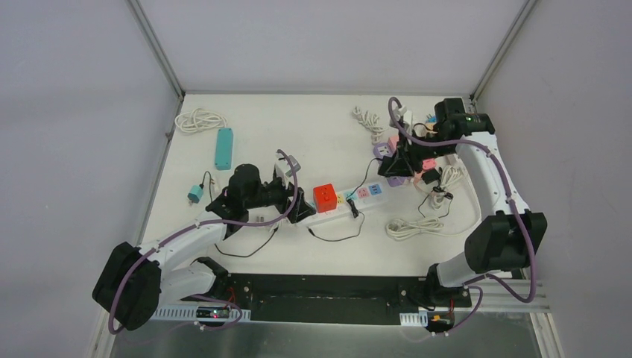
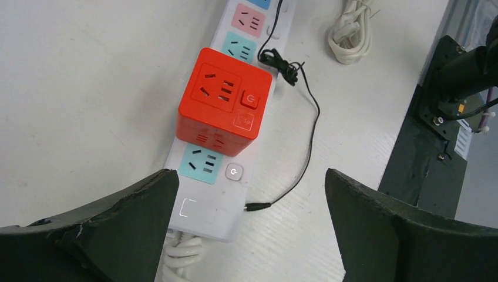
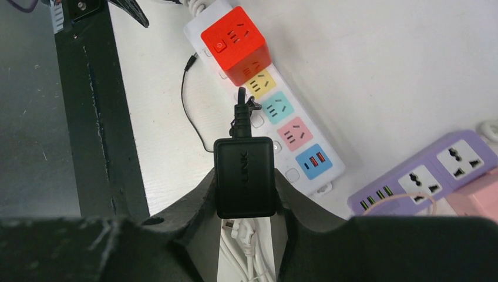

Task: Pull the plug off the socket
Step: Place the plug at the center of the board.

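As right jaws grip plug (image 3: 245, 176), left gape

The top camera looks steeply down from behind the arm bases (image 1: 436, 287) over the whole table (image 1: 298, 127). The 2 wrist cameras look down from close, from opposite ends, and share the white power strip (image 2: 199, 212) with its red cube adapter (image 2: 223, 103)

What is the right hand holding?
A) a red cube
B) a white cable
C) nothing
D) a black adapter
D: in the wrist view, the right hand is closed around the black adapter.
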`<state>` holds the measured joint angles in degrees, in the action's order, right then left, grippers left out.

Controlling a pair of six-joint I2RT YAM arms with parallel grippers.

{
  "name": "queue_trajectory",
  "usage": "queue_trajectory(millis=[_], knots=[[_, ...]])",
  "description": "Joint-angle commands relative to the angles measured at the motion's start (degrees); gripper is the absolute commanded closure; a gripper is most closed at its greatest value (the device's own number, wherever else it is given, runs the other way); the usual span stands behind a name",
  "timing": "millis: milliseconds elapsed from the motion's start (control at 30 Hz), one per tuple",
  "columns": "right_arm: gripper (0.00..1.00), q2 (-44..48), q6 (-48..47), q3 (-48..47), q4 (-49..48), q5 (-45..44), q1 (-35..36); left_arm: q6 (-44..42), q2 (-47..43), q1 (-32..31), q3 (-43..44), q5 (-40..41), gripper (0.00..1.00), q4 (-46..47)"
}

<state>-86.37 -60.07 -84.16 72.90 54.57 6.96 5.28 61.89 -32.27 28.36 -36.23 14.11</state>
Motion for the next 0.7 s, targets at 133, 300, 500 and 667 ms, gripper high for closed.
queue_trajectory(millis=[133,300,500,667], knots=[[1.0,3.94,1.47,-3.29,1.06,2.98,-6.48,-3.86,0.78,-0.25,0.96,4.82,0.01,-1.22],[1.0,4.74,8.57,-3.92,-3.56,0.06,-8.86,-4.75,0.31,-0.25,0.28,6.53,0.01,-1.54],[1.0,5.21,14.43,-6.64,-7.58,-4.78,-12.81,-4.75,-0.53,-0.23,-1.52,6.88,0.01,0.63],[1.0,5.45,18.86,-10.07,-11.3,-7.29,-17.78,-4.75,-0.64,-0.16,-2.08,7.62,0.01,0.98]])
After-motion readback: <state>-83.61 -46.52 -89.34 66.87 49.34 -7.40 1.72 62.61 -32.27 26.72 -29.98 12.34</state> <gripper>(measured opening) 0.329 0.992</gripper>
